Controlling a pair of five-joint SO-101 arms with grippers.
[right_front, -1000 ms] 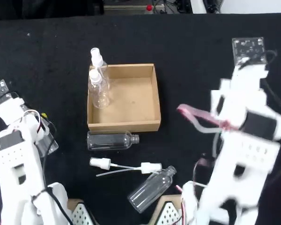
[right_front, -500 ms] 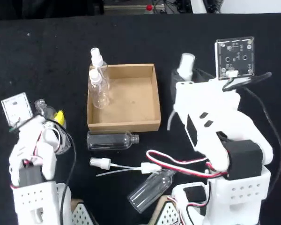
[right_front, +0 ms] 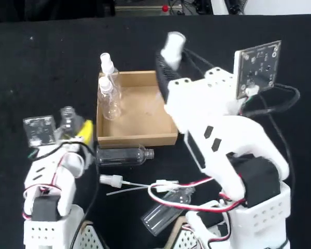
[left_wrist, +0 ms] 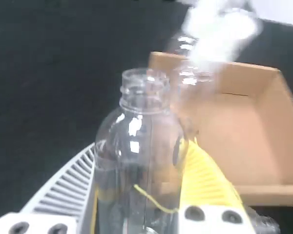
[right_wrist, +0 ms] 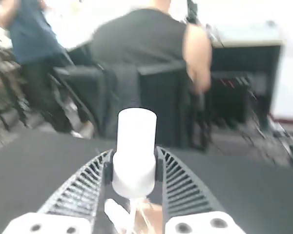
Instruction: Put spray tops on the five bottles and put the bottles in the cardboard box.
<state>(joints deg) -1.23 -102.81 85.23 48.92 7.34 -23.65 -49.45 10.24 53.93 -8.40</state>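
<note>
My left gripper (right_front: 75,129) is shut on a clear open-necked bottle (left_wrist: 136,161) held upright just left of the cardboard box (right_front: 166,136); the same bottle (right_front: 67,116) shows in the high view. My right gripper (right_wrist: 134,170) is shut on a white spray top (right_wrist: 135,151), raised above the box's far right corner, where the spray top (right_front: 172,45) points up. Two capped bottles (right_front: 108,96) stand at the box's far left corner. An uncapped bottle (right_front: 122,155) lies in front of the box. Another bottle (right_front: 163,210) lies nearer me. Two loose spray tops (right_front: 137,183) lie between them.
The black table (right_front: 52,67) has free room at the far left and behind the box. The right arm's body (right_front: 233,150) covers the right side of the table. The box floor (left_wrist: 234,126) is bare beyond the held bottle.
My right arm has swung left and away from me with the spray top, over the box's corner. My left gripper has carried its bottle right, toward the box.
</note>
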